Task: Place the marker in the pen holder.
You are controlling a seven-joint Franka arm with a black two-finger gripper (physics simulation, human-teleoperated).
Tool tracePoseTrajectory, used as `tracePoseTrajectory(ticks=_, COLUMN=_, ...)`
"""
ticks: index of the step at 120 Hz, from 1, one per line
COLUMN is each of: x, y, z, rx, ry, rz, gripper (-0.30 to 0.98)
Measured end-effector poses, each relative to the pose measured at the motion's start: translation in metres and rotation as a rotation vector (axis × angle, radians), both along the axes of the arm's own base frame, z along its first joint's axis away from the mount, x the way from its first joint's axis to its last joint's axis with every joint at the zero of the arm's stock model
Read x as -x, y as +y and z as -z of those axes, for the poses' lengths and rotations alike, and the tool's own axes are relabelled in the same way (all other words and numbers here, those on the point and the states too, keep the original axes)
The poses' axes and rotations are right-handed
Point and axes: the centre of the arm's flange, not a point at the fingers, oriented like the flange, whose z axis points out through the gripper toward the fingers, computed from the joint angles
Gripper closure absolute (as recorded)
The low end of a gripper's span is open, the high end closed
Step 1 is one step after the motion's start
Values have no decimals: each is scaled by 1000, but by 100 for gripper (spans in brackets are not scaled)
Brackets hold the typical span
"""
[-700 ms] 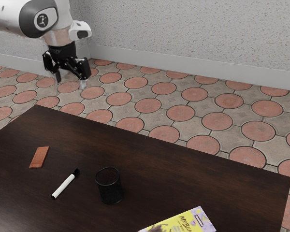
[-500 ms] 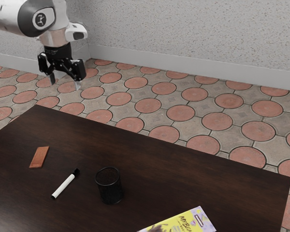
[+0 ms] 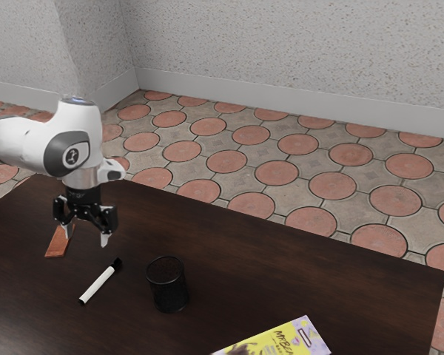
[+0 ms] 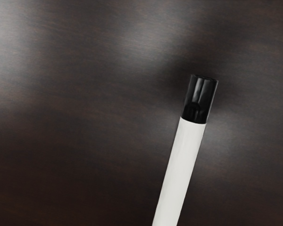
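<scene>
White marker (image 4: 179,165), black cap (image 4: 201,96), seemingly glossy.

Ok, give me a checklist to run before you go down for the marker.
1. Gripper open: ok, fingers apart.
2. Marker lying free on the table: ok, nothing on top of it.
3. Black cap on the marker: ok.
4. Pen holder upright: ok.
5. Fingers around the marker: not ok, they hang clear of it.
6. Inside of the holder empty: cannot tell, too dark.
</scene>
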Motion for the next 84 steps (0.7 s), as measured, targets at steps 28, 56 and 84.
tracePoseTrajectory(ticks=28, x=-12, y=-27, z=37, rx=-2, ry=-37, rz=69, gripper=0)
tracePoseTrajectory(ticks=56, x=-12, y=-25, z=59, rx=2, ry=-25, rz=71, gripper=1)
tracePoseTrajectory(ticks=84, x=1, y=-27, z=80, rx=12, ry=30, rz=71, gripper=1)
